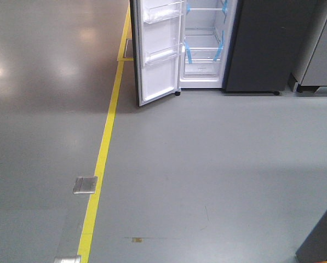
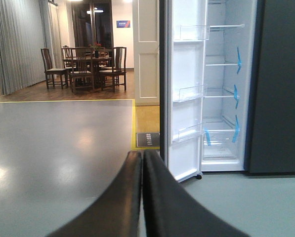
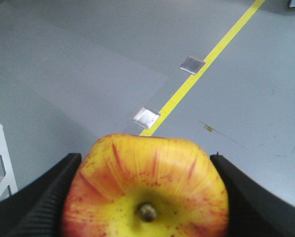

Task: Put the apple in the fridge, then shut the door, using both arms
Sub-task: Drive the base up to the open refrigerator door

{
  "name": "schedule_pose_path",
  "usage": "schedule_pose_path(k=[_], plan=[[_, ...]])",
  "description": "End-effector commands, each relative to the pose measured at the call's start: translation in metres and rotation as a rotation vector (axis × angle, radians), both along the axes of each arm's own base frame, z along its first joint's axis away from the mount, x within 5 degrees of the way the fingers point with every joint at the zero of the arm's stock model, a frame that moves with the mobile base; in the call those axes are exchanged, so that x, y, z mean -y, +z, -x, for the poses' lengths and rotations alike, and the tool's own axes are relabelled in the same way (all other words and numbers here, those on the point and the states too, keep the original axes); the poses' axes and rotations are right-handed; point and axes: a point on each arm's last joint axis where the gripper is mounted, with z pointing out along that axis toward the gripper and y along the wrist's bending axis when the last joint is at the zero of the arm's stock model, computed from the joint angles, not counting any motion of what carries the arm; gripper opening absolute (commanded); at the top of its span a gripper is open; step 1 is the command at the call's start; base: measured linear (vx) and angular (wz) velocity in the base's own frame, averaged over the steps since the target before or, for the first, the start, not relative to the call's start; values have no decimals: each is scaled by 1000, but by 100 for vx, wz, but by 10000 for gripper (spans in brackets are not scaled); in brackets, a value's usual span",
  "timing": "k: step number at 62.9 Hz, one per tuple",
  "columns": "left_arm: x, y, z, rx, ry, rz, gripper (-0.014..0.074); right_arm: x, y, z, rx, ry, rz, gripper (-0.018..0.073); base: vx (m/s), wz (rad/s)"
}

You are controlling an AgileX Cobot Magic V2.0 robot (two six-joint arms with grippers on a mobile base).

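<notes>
Red-yellow apple sits clamped in the right gripper; left gripper pressed closed, door open.

The left gripper, black fingers pressed together, sits low in front of the fridge. The door stands open at the fridge's left edge, clear bins showing. Blue tape strips mark the fridge's shelves. Dining chairs stand far beyond, left of the fridge.
</notes>
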Motion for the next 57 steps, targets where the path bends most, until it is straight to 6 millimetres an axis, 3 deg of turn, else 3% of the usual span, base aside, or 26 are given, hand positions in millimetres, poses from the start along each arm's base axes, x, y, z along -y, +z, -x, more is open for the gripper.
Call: schedule_pose_path(k=[1, 57], plan=[[0, 1, 1, 69, 1, 12, -6, -2, 14, -3, 65, -13, -61, 374, 33, 3], [0, 1, 1, 69, 1, 12, -6, -2, 14, -3, 65, -13, -61, 374, 34, 2]])
